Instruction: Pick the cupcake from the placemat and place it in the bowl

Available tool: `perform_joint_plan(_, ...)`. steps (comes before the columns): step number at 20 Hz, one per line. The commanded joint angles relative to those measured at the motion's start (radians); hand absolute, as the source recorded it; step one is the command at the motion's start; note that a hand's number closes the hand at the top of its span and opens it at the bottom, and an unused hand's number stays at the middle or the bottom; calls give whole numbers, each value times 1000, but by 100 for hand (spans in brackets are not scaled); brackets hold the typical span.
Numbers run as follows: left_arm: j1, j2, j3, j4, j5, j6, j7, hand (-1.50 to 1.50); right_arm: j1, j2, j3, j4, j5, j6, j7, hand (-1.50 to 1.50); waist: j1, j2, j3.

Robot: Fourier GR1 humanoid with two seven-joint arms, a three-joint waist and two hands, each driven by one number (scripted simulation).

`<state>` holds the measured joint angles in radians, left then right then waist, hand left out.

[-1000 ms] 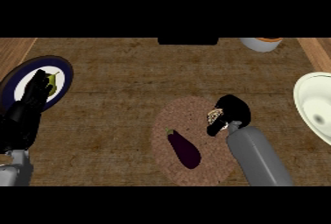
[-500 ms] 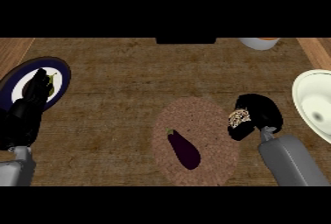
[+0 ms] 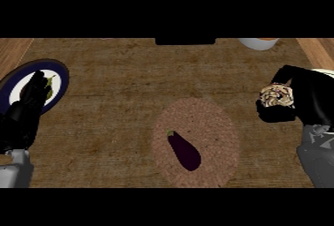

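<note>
I read no brand, label or writing anywhere. Counting from the largest down: one brown worktop (image 3: 117,70), and lying on it one oval woven placemat (image 3: 202,119) near the middle. One dark-rimmed plate (image 3: 60,79) sits at the left edge, partly under my left hand (image 3: 26,114), which rests there with its fingers straight and relaxed, holding nothing. My right hand (image 3: 306,101) is at the right edge, well apart from the placemat, fingers curled round the one cupcake (image 3: 274,95), which is off the mat and up in that hand. One dark purple eggplant (image 3: 184,151) lies on the placemat's lower half. One pale cup-like vessel (image 3: 259,43) shows at the top edge, cut off.
</note>
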<state>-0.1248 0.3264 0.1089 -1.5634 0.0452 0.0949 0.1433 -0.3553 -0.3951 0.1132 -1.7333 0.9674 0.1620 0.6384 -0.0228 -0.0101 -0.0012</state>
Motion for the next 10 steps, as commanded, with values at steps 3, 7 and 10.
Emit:
perform_joint_plan(3,-13,31,43,51,31,-55,-46,0,67,-53,-161,-281,-70,37,62,150,-1,5,0)
perform_joint_plan(7,31,-3,9,-42,-3,-35,14,0,-11,-34,-220,-245,-75,81,118,150,25,8,1)
perform_joint_plan(10,-10,-14,14,-12,-14,-30,21,0,97,-90,-369,-224,-173,50,-33,150,19,9,1)
